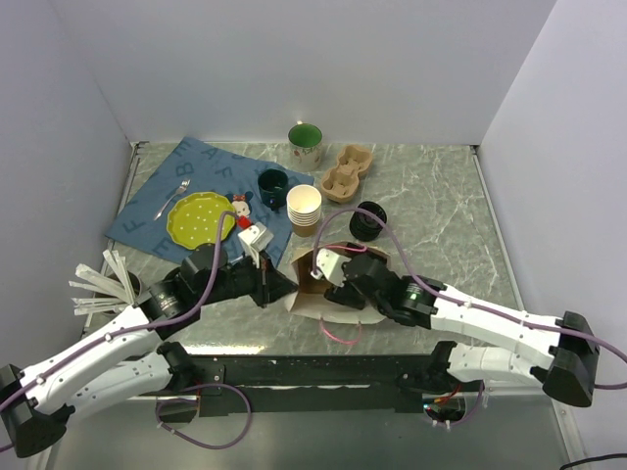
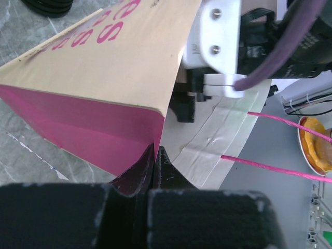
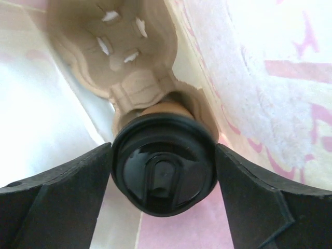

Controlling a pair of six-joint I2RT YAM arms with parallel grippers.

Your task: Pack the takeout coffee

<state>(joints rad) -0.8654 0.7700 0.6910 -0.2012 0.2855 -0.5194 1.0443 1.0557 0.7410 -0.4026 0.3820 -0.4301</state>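
Observation:
The takeout coffee [image 3: 163, 171], a brown cup with a black sip lid, sits in a socket of a pulp cup carrier [image 3: 116, 46] inside the paper bag [image 1: 306, 294]. My right gripper [image 3: 163, 162] reaches into the bag's mouth, its fingers [image 3: 67, 197] pressed against both sides of the lid. In the top view the right gripper [image 1: 331, 278] is buried in the bag and the cup is hidden. My left gripper [image 2: 155, 155] is shut on the edge of the bag [image 2: 104, 78], which is pale inside and partly pink outside; it also shows in the top view [image 1: 278, 284].
Behind the bag stand a stack of lidless paper cups [image 1: 304, 208], loose black lids [image 1: 368, 219], a second pulp carrier [image 1: 347, 170], a green mug [image 1: 306, 144] and a dark cup [image 1: 272, 182]. A yellow plate [image 1: 201, 217] and fork [image 1: 171, 199] lie on a blue cloth. White sticks [image 1: 103, 289] stand at left.

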